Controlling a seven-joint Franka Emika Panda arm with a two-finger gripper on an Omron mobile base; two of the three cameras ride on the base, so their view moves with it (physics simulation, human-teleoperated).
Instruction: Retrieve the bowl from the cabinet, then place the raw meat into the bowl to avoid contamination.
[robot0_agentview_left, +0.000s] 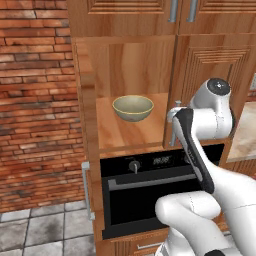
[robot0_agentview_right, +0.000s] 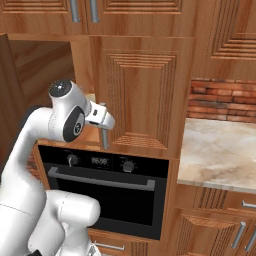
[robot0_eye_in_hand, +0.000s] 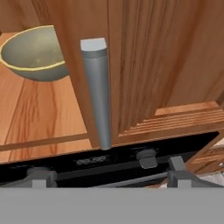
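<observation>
Olive-beige, the bowl (robot0_agentview_left: 133, 108) sits on the open cabinet (robot0_agentview_left: 131, 131) shelf in the left base view, left of the gripper (robot0_agentview_left: 173, 114). Right base view: the gripper (robot0_agentview_right: 103, 117) is in front of the door handle (robot0_agentview_right: 105, 136). Hand view: spread jaws flank the handle (robot0_eye_in_hand: 98, 92); the bowl (robot0_eye_in_hand: 34, 53) lies beyond, leftward.

The cabinet (robot0_agentview_left: 135, 70) is showing reddish-brown wood with visible grain and a slight sheen. Its bar handle (robot0_eye_in_hand: 98, 92) is looking like brushed grey metal. The bowl (robot0_agentview_left: 133, 108) is appearing smooth, probably glazed ceramic. The oven (robot0_agentview_right: 107, 192) front is gleaming glossy black.
</observation>
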